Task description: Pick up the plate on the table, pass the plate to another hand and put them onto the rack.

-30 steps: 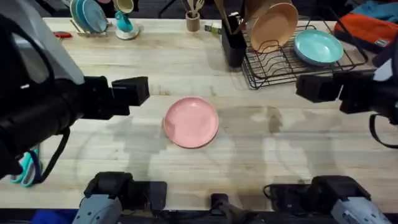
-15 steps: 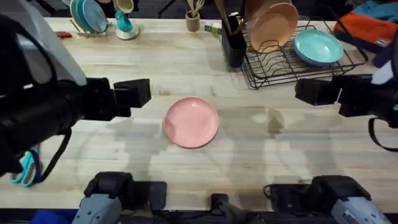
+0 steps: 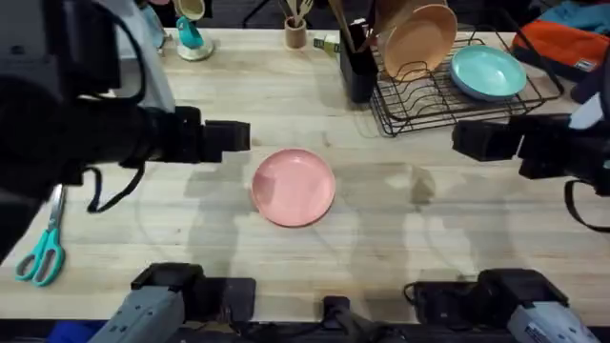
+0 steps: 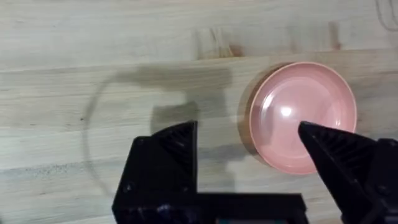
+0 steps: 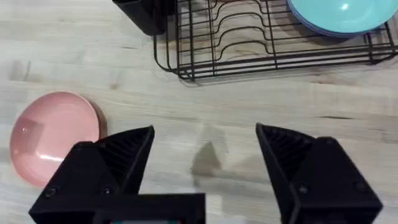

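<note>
On the left, the left gripper [image 4: 249, 140] is hovering with jaws spread open beside the plate [image 3: 293, 187], which is lying flat on the bench [image 3: 286, 95] near the middle. To the right, the right gripper [image 5: 205, 149] is waiting, jaws open too, near the rack [image 3: 429, 100]. A flat plate is offering little rim to pinch, so the jaws are likely to slip or shove it sideways. The rack's far side is being cut off.

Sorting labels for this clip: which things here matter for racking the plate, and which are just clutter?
Job: pink plate, black wire rack, left hand, right hand, both open.

Clutter: teal plate, peach plate, scissors, black utensil holder.
</note>
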### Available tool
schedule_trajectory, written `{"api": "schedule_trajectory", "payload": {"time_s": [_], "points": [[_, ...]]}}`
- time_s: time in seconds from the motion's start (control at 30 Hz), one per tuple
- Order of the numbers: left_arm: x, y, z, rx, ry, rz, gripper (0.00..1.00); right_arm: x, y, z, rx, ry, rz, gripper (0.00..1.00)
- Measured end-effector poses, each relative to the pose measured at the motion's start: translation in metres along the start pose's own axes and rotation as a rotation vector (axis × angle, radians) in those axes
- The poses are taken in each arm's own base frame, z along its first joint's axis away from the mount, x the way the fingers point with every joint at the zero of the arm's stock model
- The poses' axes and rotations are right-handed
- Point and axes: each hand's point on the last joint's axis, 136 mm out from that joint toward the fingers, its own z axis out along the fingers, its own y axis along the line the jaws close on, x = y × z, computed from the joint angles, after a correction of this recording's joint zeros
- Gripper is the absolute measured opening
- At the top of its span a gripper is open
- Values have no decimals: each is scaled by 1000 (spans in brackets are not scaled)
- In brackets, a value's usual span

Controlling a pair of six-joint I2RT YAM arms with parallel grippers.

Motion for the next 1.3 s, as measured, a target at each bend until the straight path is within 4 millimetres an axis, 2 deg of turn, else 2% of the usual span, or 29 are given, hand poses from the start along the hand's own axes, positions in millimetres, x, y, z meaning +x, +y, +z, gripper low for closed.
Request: {"api": "schedule_trajectory", "payload": {"time_s": [0.3,0.7,0.93,1.3], "points": [[8,2,40,13,158,-20,995,0,0,0,0,0,0,995],[25,-20,86,55,331,56,995,0,0,0,0,0,0,996],[33,-18,113,48,405,53,995,0,0,0,0,0,0,996],[54,-13,143,36,531,39,995,0,0,0,0,0,0,996]]}}
